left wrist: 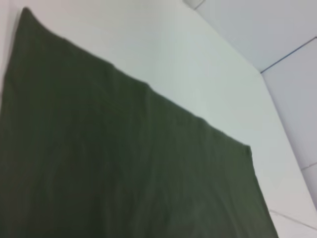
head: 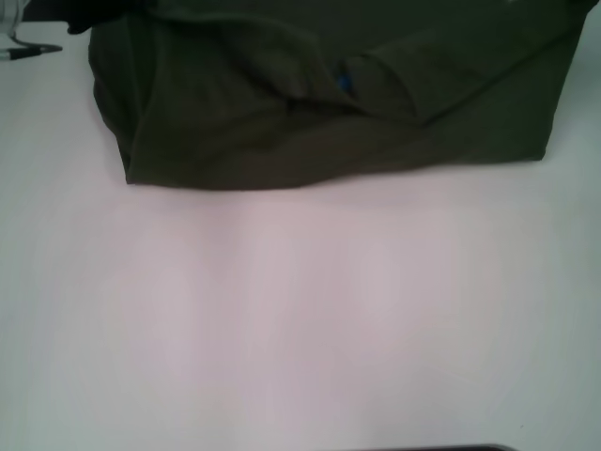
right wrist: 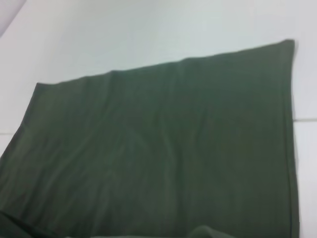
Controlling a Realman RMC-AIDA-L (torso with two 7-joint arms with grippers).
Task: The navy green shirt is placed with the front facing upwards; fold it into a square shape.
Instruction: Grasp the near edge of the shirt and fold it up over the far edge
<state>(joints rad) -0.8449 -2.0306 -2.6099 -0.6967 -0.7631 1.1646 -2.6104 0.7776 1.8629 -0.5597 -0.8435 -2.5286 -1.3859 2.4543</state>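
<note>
Head view: shirt (head: 329,103) partly folded on table (head: 300,319).
Edges should be aligned before folding; gripper state cannot be told.

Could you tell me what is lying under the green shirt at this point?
The navy green shirt rests on a plain white table, which shows all around it. Anything beneath the fabric itself is covered; no gripper appears in any view.

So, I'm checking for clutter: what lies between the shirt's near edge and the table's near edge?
Nothing: in the head view, only bare white table stretches from the shirt toward the robot.
</note>
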